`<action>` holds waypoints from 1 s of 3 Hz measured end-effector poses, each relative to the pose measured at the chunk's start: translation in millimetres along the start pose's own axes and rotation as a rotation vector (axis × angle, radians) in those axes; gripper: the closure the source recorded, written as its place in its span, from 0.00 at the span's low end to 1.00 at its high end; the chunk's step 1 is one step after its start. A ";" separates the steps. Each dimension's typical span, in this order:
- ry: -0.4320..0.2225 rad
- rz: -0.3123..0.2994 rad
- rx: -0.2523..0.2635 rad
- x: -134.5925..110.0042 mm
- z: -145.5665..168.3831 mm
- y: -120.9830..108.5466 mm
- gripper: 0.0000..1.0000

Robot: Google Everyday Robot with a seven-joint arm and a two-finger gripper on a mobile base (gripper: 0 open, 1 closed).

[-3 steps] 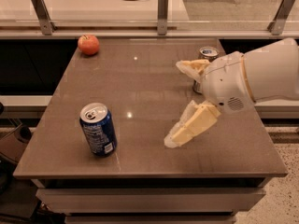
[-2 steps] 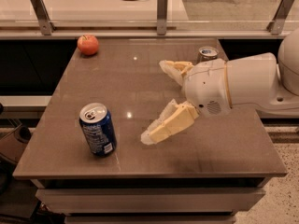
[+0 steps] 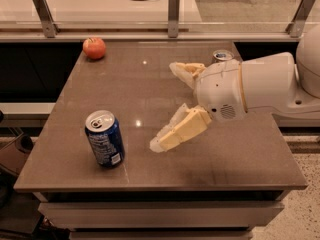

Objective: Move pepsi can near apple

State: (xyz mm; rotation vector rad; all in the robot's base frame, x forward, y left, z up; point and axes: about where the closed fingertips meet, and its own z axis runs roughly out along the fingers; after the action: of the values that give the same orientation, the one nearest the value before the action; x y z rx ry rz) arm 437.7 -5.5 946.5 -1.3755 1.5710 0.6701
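Camera view looks down on a brown surface (image 3: 135,79) with the gripper (image 3: 164,106) hanging above its middle, reaching in from the right of the picture on a white arm (image 3: 260,86). Its two pale fingers are spread wide, one tip pointing toward the far edge and the other toward the near edge, with nothing between them. The pepsi can (image 3: 104,138) stands upright near the front left corner of the surface. It is to the left of the gripper's nearer finger (image 3: 180,131), apart from it and untouched. The can is blue with a silver top; white print runs across its label, but the letters cannot be read. The apple (image 3: 94,48) sits at the far left corner, well apart from the pepsi can. A second can (image 3: 222,56) shows only its top behind the arm at the far edge.
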 end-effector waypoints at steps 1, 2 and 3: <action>-0.037 0.024 -0.033 15.2 16.4 1.6 0.00; -0.089 0.056 -0.083 32.8 42.6 7.3 0.00; -0.127 0.075 -0.100 44.3 57.8 12.3 0.00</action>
State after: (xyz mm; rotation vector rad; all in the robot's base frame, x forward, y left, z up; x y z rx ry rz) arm 443.8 26.4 880.1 -1.3248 1.5108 0.8755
